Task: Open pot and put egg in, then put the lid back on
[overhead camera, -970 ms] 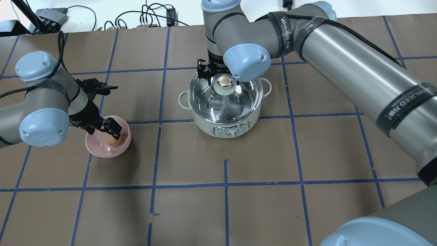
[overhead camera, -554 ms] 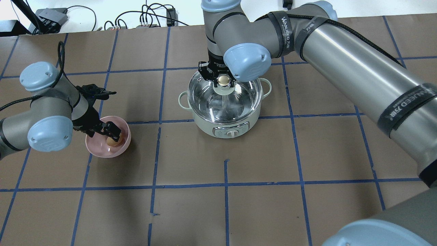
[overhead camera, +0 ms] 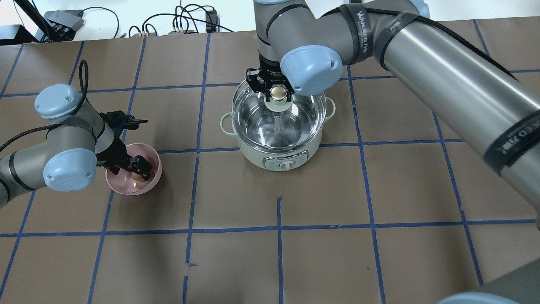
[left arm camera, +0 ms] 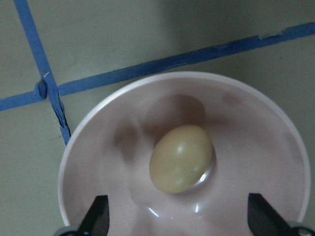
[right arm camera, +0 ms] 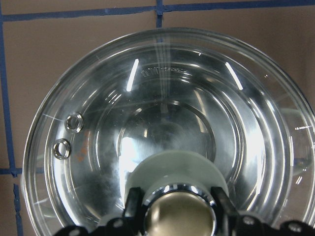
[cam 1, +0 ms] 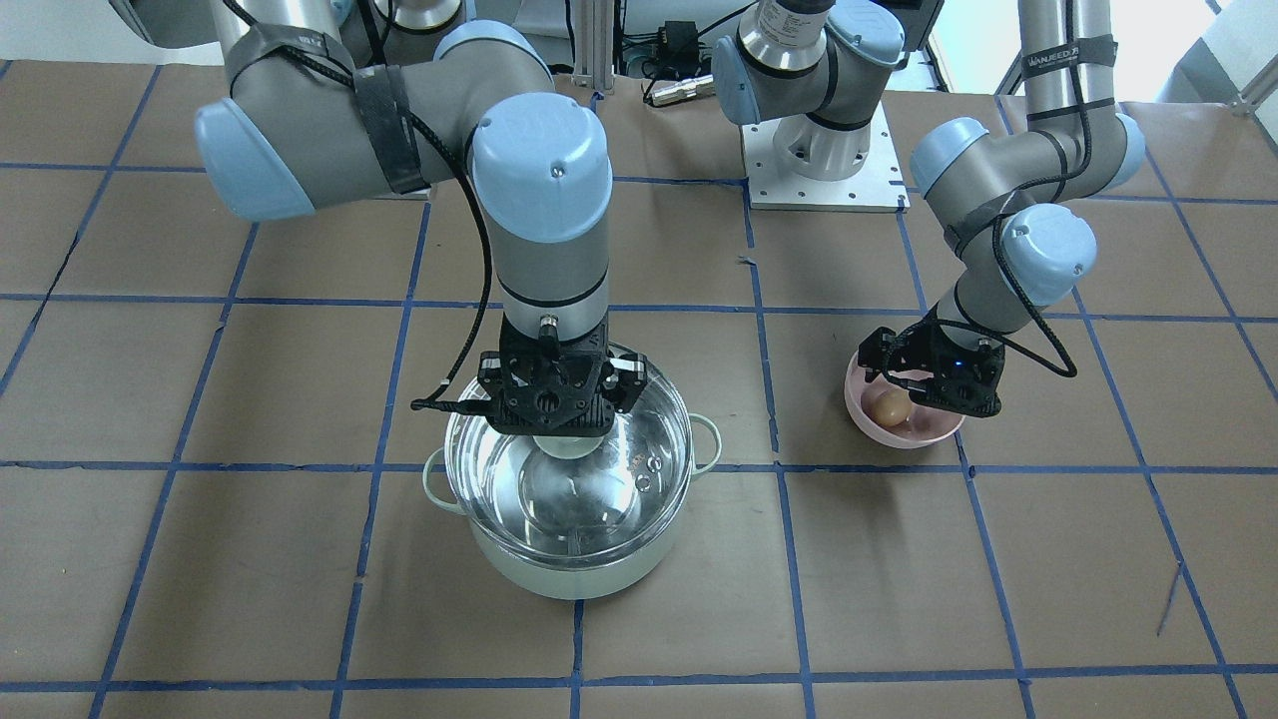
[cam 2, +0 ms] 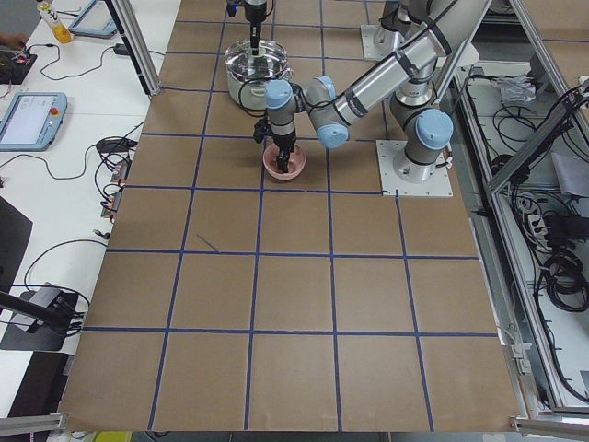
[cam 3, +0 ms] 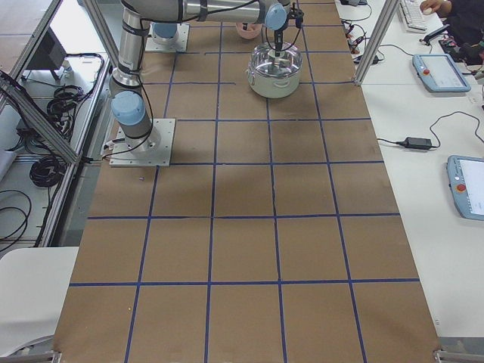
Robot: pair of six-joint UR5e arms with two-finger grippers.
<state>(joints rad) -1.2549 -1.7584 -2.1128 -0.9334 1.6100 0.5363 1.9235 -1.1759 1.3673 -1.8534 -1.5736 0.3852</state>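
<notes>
Lid [cam 1: 624, 499]: right pincer [right arm camera: 176, 216] was clamped on its cream-topped knob [overhead camera: 277, 93], one finger each side. Glass disc lay roughly level below the knob. Judging by the front view, it sat centred on the pot [overhead camera: 257, 157], steel rim overhanging the mint wall. Pot stood on the counter [overhead camera: 379, 190], control dial toward the robot.

Left pincer [left arm camera: 179, 217] was apart, down inside the pink bowl [left arm camera: 93, 147]. Its fingertips [left arm camera: 98, 216] sat either side of the egg [left arm camera: 181, 158], neither touching it as far as the wrist view showed. Egg lay on its side at the bowl bottom, well apart from the pot.

Step in hand, my read: lid removal.
- Lift straight up until the rim is fully free of the pot.
- Keep it level so the knob doesn't twist in the grip.
- Carry it off to the side away from the bowl, so the left arm gets a free path.

For the egg grab, centre the fingers across the short axis and close gently. It's smooth and round, so it will likely squirt out or crack if squeezed hard.
</notes>
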